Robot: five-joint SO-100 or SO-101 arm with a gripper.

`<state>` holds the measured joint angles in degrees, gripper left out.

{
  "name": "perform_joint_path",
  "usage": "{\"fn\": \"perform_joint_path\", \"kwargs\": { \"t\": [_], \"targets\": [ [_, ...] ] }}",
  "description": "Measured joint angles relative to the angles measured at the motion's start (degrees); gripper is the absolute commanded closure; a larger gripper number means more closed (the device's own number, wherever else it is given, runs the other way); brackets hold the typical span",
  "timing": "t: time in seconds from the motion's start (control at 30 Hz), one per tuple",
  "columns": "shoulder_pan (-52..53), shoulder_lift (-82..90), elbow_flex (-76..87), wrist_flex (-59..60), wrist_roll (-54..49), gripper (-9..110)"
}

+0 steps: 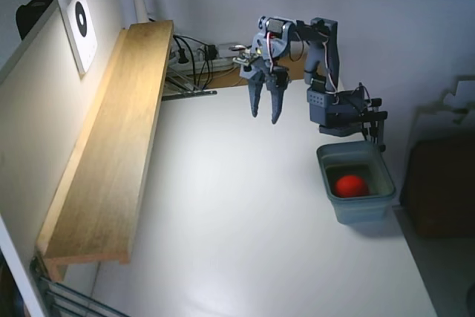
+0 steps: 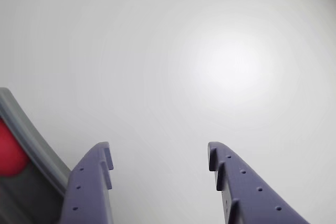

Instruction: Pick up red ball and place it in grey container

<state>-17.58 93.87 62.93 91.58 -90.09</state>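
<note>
Inside the grey container [image 1: 361, 209], red ball [image 1: 350, 185] rests.

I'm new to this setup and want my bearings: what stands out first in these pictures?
The red ball catches the eye first, lying inside the grey container at the right of the fixed view. Next is the arm's hand, open and empty, raised above the bare white table. A long wooden shelf runs along the left.

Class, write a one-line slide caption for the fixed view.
Red ball rests inside grey container; open hand hangs empty above table.
</note>
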Motion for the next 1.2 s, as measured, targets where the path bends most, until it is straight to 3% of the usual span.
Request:
{"fn": "perform_joint_path", "kwargs": {
  "t": [0.73, 1.2],
  "targets": [
    [30.15, 14.94, 8.09, 5.01, -0.09, 98],
    [43.42, 21.36, 11.25, 7.12, -0.09, 104]
  ]
}}
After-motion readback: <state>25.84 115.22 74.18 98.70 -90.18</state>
